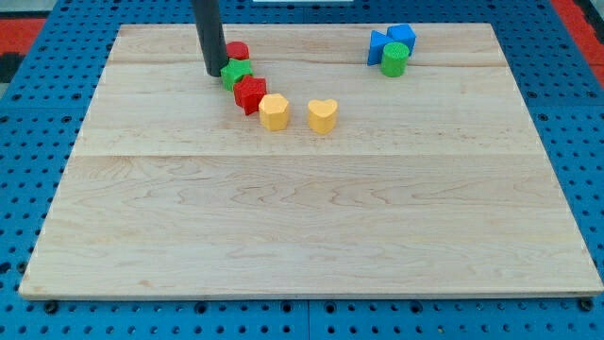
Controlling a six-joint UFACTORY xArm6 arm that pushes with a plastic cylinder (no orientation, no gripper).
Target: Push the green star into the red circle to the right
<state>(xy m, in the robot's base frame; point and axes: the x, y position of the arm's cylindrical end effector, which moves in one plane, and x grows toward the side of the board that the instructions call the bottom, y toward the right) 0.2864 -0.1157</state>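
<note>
Now my tip [214, 73] touches green star's [236, 73] left; red circle [238, 51] just behind it, far-left; no jaws fitted.

The board [311, 227] is pale wood with fine grain lines, on a blue pegboard [585, 142] dotted with dark holes, red at the top corners. The rod is dark grey to its tip [213, 73]. Near the top edge: a green star [236, 72], red circle [238, 50], red block [250, 94], two yellow blocks [275, 111] [323, 115]. Toward the top-right corner: two blue blocks [401, 36] [377, 45] and a green cylinder [394, 59].
</note>
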